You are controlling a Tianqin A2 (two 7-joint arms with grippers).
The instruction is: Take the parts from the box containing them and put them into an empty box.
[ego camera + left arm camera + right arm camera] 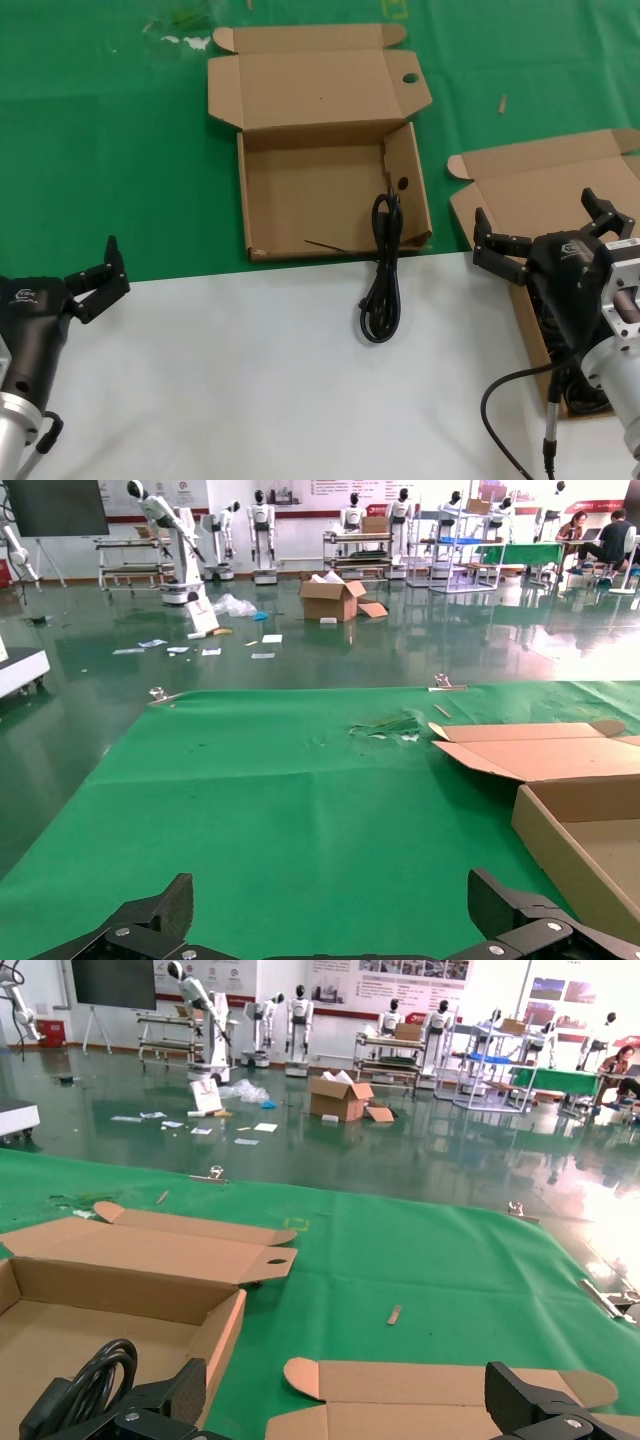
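Observation:
The empty box lies open mid-table, with round holes in its lid tab and side wall. One part, a black cable bundle, hangs over its front wall, half inside and half on the white surface; it also shows in the right wrist view as the bundle. The box containing the parts sits at the right, largely hidden by my right arm. Dark cord shows inside it. My right gripper hovers open above that box, holding nothing. My left gripper is open at the left, away from both boxes.
A green cloth covers the far half of the table and a white surface the near half. Small scraps lie on the cloth. My right arm's thick black wire loops near the front right.

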